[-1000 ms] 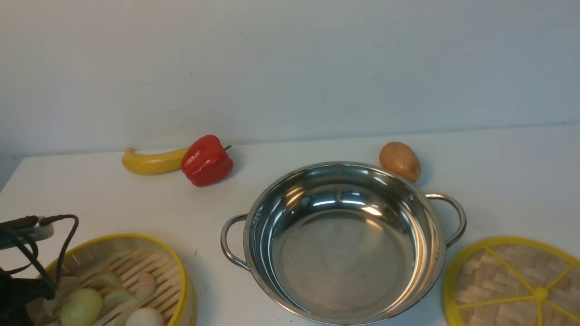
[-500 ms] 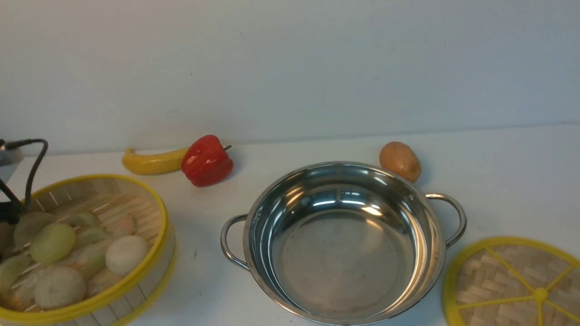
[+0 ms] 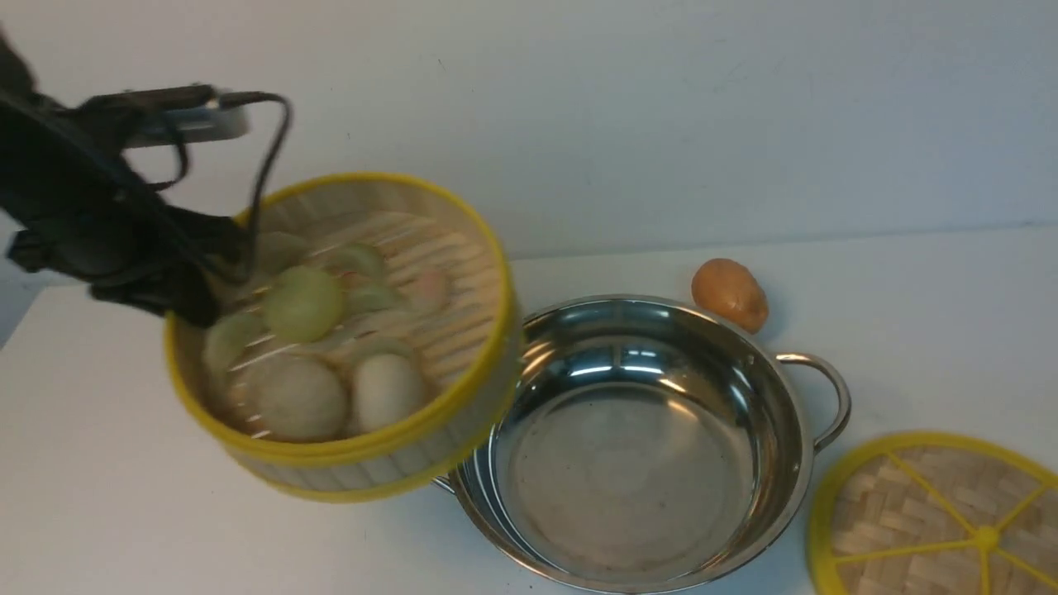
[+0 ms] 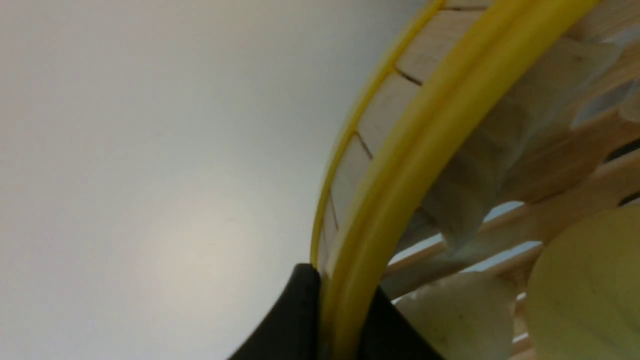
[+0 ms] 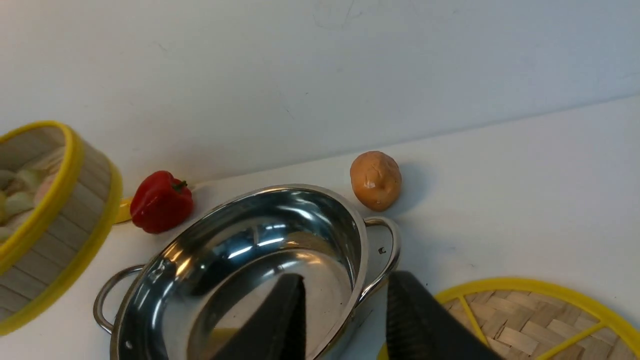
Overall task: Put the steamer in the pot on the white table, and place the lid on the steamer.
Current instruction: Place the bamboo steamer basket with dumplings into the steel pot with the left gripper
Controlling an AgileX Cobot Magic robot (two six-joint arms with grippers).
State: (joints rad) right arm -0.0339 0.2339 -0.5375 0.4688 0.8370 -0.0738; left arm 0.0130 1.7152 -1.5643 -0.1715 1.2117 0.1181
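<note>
- Steamer (image 3: 374, 469): held clear of the white table (image 3: 909, 314) and tilted toward the camera, with pale green and white buns on its slatted floor
- Left gripper (image 4: 342, 310): clamped on the steamer's yellow rim, one black finger outside the wall and one inside
- Right gripper (image 5: 347, 277): jaws apart with nothing between them, held up outside the front view, not over the pot (image 3: 628, 479)
- Obstruction: in the front view the steamer's right edge covers the pot's left handle and part of its left rim; the right wrist view shows the steamer off to the pot's side, not over its bowl
- Pot: upright and bare inside
- Lid (image 3: 934, 512): flat on the table, just beside the pot's right handle
- Surroundings: a potato (image 3: 729, 294) sits close behind the pot's far right rim; a red pepper (image 5: 161, 201) and a yellow banana tip (image 5: 122, 211) lie beyond the pot's left side, hidden by the steamer in the front view
- A black cable (image 3: 273, 157) loops above the steamer's left rim
- Change: half a second ago the steamer was low at the table's left edge; it now stands higher and further right, and the pepper and banana, then plain in the front view, are screened
- Pot, potato and lid are unmoved
- Surface and room: plain white tabletop meeting a bare pale wall (image 3: 661, 107)
</note>
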